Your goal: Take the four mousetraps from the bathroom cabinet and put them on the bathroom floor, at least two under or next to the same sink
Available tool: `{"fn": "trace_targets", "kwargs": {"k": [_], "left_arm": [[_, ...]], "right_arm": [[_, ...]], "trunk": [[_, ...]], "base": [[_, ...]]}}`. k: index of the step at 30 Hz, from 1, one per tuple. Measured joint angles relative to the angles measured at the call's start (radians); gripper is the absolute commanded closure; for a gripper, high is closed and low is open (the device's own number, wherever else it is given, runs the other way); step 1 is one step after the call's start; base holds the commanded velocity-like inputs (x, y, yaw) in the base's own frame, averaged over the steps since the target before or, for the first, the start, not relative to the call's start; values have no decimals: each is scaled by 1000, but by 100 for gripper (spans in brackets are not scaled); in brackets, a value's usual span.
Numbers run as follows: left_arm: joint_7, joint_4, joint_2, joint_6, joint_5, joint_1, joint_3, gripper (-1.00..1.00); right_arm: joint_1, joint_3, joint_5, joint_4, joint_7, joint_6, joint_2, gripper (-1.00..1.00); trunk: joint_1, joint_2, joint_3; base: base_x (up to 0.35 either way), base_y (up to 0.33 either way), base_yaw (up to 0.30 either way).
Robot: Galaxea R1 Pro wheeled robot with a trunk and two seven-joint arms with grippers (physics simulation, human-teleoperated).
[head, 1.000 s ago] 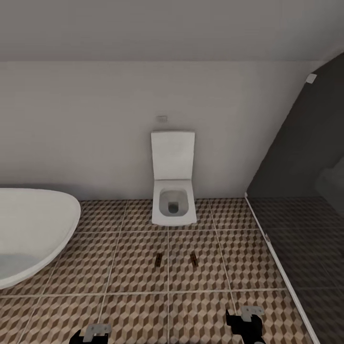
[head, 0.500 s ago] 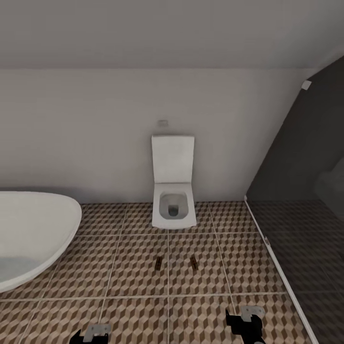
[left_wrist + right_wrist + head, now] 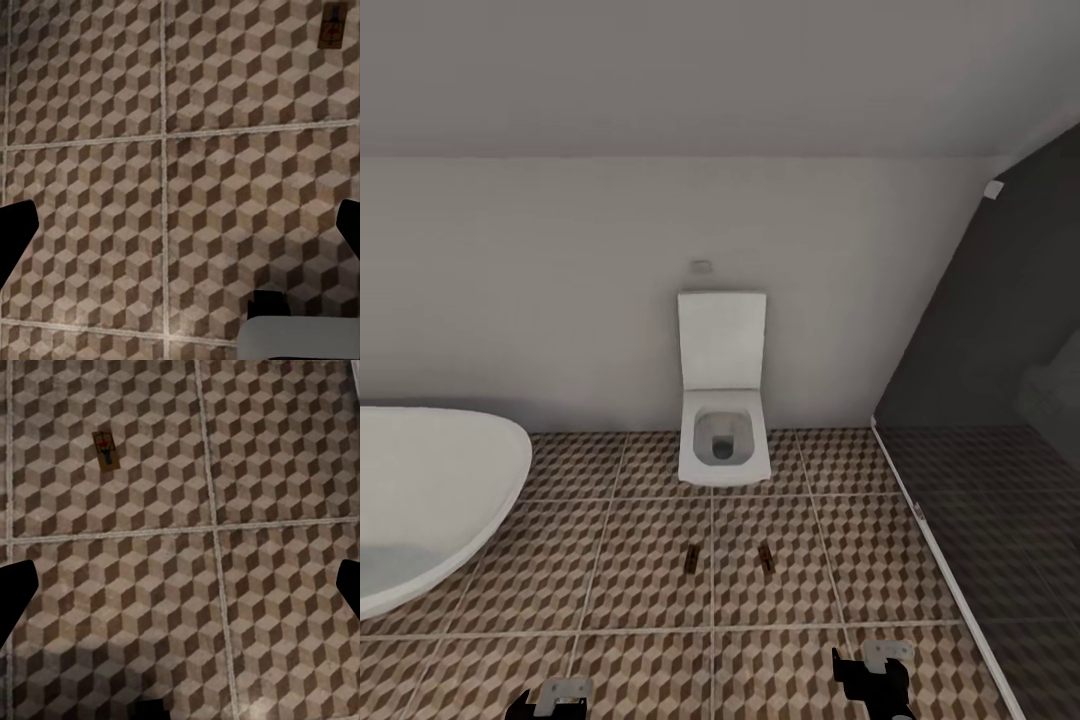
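Two mousetraps lie on the cube-patterned bathroom floor (image 3: 640, 580) in front of the toilet, one to the left (image 3: 691, 560) and one to the right (image 3: 766, 558), a bit over half a tile apart. The left gripper (image 3: 550, 700) and the right gripper (image 3: 875, 685) hang low over the tiles at the picture's bottom edge, well short of the traps. In the left wrist view the left gripper (image 3: 180, 240) is open and empty, with a mousetrap (image 3: 332, 25) far ahead. The right gripper (image 3: 180, 600) is also open and empty, a mousetrap (image 3: 105, 450) ahead of it.
A white toilet (image 3: 723, 420) stands against the pale back wall under a sloped ceiling. The white oval bathtub (image 3: 430, 500) bulges in from the left. A dark glass shower partition (image 3: 980, 420) with a pale floor rail closes off the right.
The whole head view has slid slightly downward, so the camera has moved. The two traps keep their places on the tiles, and both grippers hold their pose.
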Motion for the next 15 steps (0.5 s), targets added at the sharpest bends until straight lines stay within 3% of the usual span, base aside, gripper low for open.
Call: {"fn": "trace_targets", "kwargs": {"k": [15], "left_arm": [[0, 0, -1, 0, 0, 0, 0, -100]], "right_arm": [[0, 0, 0, 0, 0, 0, 0, -100]], "trunk": [[0, 0, 14]], "base": [[0, 0, 0]]}}
